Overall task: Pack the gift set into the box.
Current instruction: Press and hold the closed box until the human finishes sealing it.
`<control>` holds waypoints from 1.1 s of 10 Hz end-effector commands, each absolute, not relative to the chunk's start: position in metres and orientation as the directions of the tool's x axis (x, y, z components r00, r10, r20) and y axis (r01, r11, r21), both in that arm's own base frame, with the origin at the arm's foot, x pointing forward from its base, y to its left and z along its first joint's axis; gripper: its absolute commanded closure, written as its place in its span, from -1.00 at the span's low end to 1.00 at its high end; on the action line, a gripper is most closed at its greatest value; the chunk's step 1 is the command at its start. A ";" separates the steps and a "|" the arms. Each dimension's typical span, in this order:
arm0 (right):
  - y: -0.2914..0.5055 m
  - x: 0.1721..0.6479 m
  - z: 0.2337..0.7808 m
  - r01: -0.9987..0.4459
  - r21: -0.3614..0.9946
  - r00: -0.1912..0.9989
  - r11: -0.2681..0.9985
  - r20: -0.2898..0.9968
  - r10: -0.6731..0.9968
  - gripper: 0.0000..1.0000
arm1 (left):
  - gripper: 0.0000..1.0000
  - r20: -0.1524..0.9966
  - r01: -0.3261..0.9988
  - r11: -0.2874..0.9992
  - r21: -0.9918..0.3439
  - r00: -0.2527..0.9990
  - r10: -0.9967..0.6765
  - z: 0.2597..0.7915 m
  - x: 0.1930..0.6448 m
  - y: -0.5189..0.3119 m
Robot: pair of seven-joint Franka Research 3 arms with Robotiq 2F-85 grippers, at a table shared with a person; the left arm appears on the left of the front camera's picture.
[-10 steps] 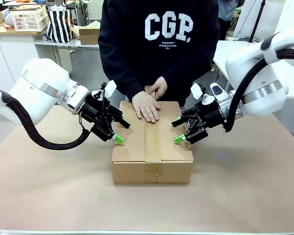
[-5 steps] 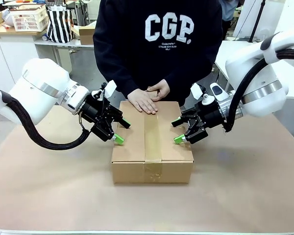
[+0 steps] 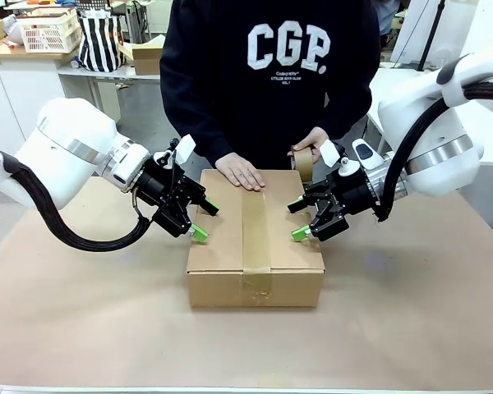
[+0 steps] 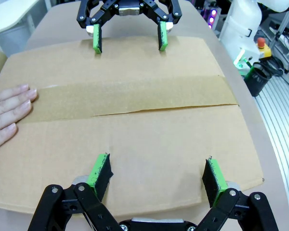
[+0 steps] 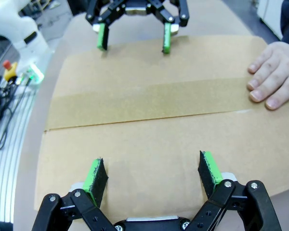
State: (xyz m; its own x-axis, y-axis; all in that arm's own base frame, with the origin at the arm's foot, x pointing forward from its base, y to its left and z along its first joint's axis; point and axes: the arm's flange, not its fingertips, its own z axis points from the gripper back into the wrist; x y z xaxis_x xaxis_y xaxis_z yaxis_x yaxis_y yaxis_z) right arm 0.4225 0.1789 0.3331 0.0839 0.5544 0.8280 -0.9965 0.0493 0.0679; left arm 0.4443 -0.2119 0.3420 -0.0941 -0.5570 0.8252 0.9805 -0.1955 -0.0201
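Gift set not visible — the box (image 3: 255, 238) is closed, its flaps sealed along the centre seam with brown tape (image 3: 257, 231). The box sits mid-worktop (image 3: 82, 320), plain brown corrugated. Left hand (image 3: 200, 220) and right hand (image 3: 300, 220) are spread wide at its opposite edges, holding nothing. A person's palm (image 3: 241, 172) is laid on the far edge; the tape roll (image 3: 302, 161) is seen only in the front view.

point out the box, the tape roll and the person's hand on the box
box (image 3: 292, 246), front view, bare lid right of the tape strip
tape roll (image 3: 301, 161), front view, its brown outer face
person's hand (image 3: 240, 173), front view, back of the hand
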 end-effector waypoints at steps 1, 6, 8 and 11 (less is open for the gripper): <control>0.179 0.425 0.332 -0.996 0.071 0.085 0.047 0.828 0.555 -1.00 | -1.00 0.829 0.980 -0.196 -0.016 -0.096 -0.551 0.340 0.444 -0.211; 0.179 0.425 0.332 -0.996 0.071 0.085 0.047 0.828 0.555 -1.00 | -1.00 0.829 0.980 -0.196 -0.016 -0.096 -0.551 0.340 0.444 -0.211; 0.179 0.425 0.332 -0.996 0.071 0.085 0.047 0.828 0.555 -1.00 | -1.00 0.829 0.980 -0.196 -0.016 -0.096 -0.551 0.340 0.444 -0.211; 0.179 0.425 0.332 -0.996 0.071 0.085 0.047 0.828 0.555 -1.00 | -1.00 0.829 0.980 -0.196 -0.016 -0.096 -0.551 0.340 0.444 -0.211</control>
